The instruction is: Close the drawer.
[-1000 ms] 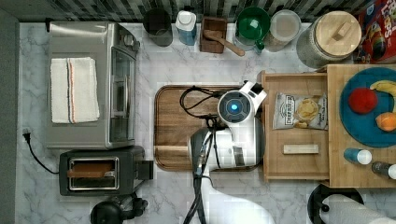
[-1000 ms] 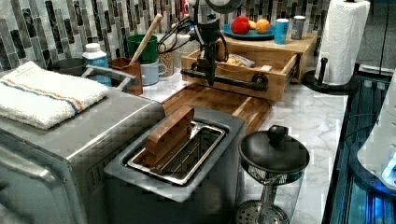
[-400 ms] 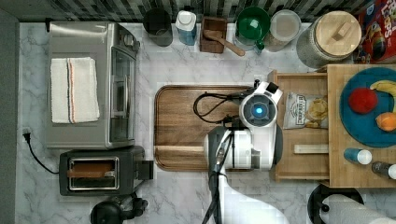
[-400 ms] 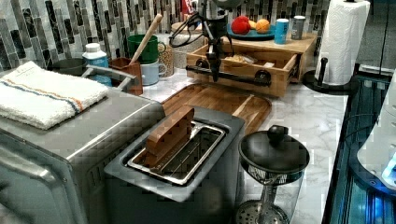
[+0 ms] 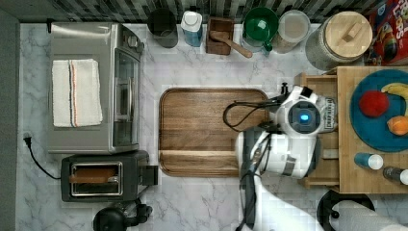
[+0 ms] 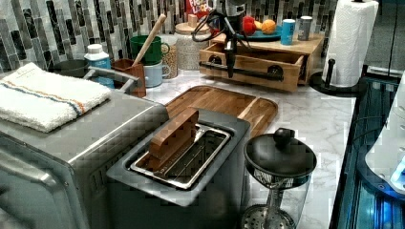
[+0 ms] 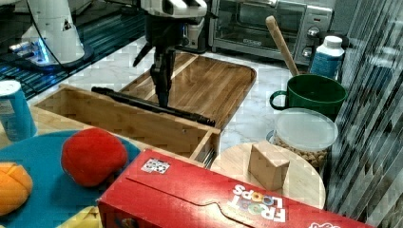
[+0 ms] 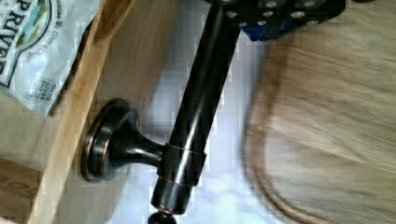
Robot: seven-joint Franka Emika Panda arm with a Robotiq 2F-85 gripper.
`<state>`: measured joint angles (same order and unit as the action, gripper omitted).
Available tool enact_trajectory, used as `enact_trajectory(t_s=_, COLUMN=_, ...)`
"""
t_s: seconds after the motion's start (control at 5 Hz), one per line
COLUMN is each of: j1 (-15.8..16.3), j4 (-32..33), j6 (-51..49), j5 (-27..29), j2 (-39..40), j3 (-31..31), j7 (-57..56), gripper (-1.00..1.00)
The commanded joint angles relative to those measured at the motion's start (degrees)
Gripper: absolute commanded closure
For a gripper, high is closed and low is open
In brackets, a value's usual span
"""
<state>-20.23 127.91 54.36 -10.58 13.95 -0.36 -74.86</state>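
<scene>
Gripper (image 7: 163,97) at long thin black bar handle (image 7: 152,106), finger state unclear.
Shallow light-wood drawer (image 7: 128,121) part open just behind it; dark brown wooden board (image 7: 204,85) in front.

The top view looks straight down on the marble counter. The left view looks low from beside the toaster (image 6: 179,157) toward the drawer (image 6: 253,67). The right view faces back from behind the cereal box (image 7: 228,199). The wrist view sits close over the drawer's handle (image 8: 196,107). All share the drawer and the wooden board (image 5: 211,130).
</scene>
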Motion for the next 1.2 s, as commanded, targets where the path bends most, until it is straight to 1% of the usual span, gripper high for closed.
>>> enact_trajectory(t_s=0.2, j1=-11.1, j4=-16.5, j6=-1.3, j5=4.2, j2=8.6, j3=-6.9, j7=-11.4, gripper=1.00)
enact_trajectory(t_s=0.4, j1=-10.9, j4=-17.1, j6=-1.1, j5=1.5, j2=8.6, j3=-8.1, j7=-5.8, gripper=1.00)
enact_trajectory(t_s=0.6, j1=-10.3, j4=-14.7, j6=-0.5, j5=0.7, j2=6.5, j3=-8.9, j7=-2.7, gripper=1.00)
enact_trajectory(t_s=0.8, j1=-10.8, j4=-14.7, j6=-0.5, j5=0.4, j2=6.4, j3=-8.4, j7=-2.5, gripper=1.00)
enact_trajectory(t_s=1.2, j1=-10.6, j4=-14.7, j6=-0.5, j5=0.5, j2=6.4, j3=-8.6, j7=-2.5, gripper=1.00)
